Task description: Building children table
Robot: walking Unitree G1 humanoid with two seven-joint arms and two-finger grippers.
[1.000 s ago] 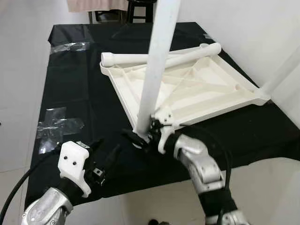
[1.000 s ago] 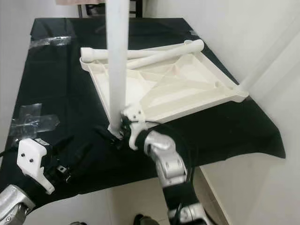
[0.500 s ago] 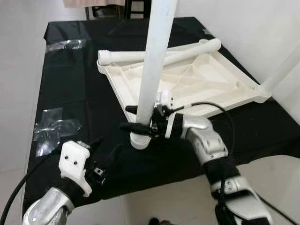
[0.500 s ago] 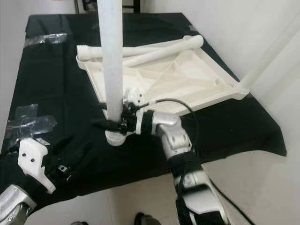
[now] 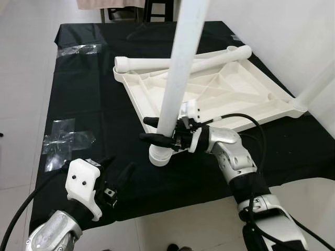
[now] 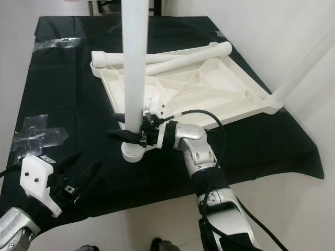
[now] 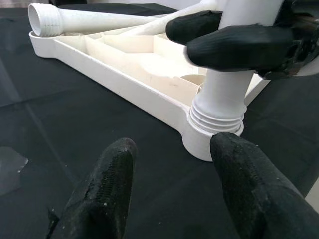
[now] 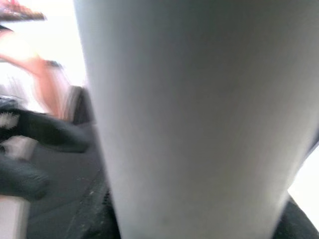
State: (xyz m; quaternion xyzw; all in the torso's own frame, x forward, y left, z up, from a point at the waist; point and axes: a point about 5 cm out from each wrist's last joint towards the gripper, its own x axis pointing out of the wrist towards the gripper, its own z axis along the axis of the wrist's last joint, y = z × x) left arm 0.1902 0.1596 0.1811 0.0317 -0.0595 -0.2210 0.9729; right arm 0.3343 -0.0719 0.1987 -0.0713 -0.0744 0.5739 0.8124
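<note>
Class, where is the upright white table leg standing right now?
The upright leg stands in the tabletop's near corner socket, right gripper clamped on it.

My right gripper (image 5: 157, 129) climbed from leg (image 5: 180, 78) base, now clamps shaft just above threaded end, reaching from 3 o'clock.

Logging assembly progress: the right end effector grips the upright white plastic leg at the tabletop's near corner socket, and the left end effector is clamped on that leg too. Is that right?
Not quite. The right end effector does grip the upright white plastic leg at the upturned white tabletop, but the left eye view shows the left end effector open, apart from the leg, over the black tablecloth.
</note>
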